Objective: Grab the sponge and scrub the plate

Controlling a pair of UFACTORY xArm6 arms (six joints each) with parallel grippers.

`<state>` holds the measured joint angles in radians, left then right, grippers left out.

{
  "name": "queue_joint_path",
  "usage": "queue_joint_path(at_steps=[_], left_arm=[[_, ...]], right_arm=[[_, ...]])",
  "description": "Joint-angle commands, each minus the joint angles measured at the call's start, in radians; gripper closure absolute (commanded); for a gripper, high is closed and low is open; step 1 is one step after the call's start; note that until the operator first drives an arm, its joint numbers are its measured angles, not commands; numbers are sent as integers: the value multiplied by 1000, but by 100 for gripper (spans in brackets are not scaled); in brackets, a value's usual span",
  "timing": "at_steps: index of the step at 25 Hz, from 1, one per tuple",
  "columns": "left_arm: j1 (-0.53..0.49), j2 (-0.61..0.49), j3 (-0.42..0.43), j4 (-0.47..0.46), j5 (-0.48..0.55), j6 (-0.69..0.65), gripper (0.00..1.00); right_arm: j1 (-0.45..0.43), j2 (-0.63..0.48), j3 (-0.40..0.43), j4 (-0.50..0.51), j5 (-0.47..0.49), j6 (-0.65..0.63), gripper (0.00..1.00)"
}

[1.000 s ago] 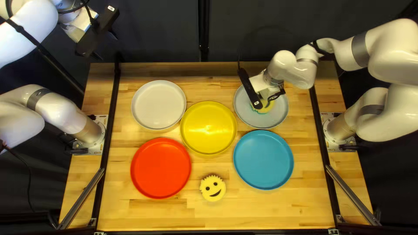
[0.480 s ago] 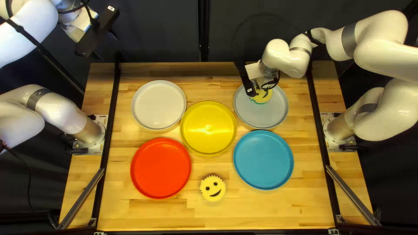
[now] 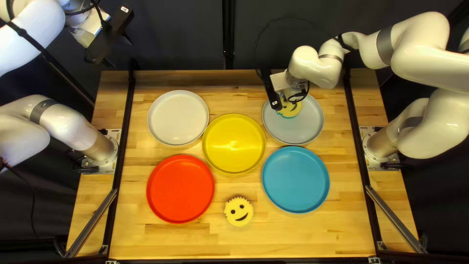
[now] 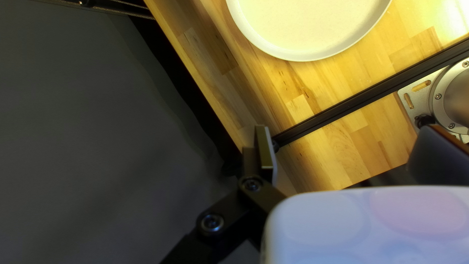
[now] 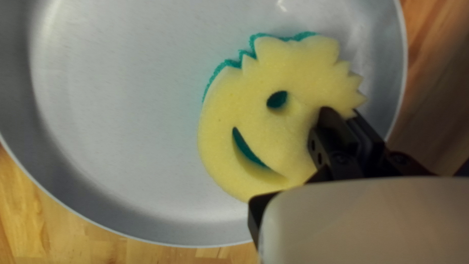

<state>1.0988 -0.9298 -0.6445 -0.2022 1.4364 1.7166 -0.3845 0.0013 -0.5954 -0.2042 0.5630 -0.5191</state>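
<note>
Holding the yellow sponge (image 5: 259, 117) by its spiky-haired edge, my right gripper (image 3: 292, 93) has its jaws pinched on it, apart only by what they squeeze. Sponge sits over the grey plate (image 3: 304, 124), far right of the table (image 3: 176, 242), toward that plate's far left part. Looks like a round smiley: pale yellow foam, jagged hair, teal backing showing along one edge, one oval eye and a curved mouth cut in; my jaws cover part of the face. Left gripper (image 3: 120, 52) is raised past the table's far left corner, jaws spread, holding nothing. Second smiley sponge (image 3: 239, 211) lies face up, near side, between red plate (image 3: 180, 188) and blue plate (image 3: 295, 179).
</note>
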Motion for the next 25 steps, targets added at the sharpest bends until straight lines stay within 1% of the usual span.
queue_joint_path(at_steps=[1,5,11,14,18,22,25], left_arm=[[0,0,0,0,0,0,0],[0,0,0,0,0,0,0],[0,0,0,0,0,0,0],[0,0,0,0,0,0,0],[0,0,0,0,0,0,0],[0,0,0,0,0,0,0],[0,0,0,0,0,0,0]], right_arm=[[45,-15,10,-7,-10,27,100],[68,18,-8,-18,-28,42,100],[-8,64,-52,1,-30,-43,100],[-61,51,-45,31,-34,-114,100],[-106,36,-34,50,-35,-157,100],[-136,15,-10,64,-44,-186,100],[-131,-1,8,64,-50,-178,100]])
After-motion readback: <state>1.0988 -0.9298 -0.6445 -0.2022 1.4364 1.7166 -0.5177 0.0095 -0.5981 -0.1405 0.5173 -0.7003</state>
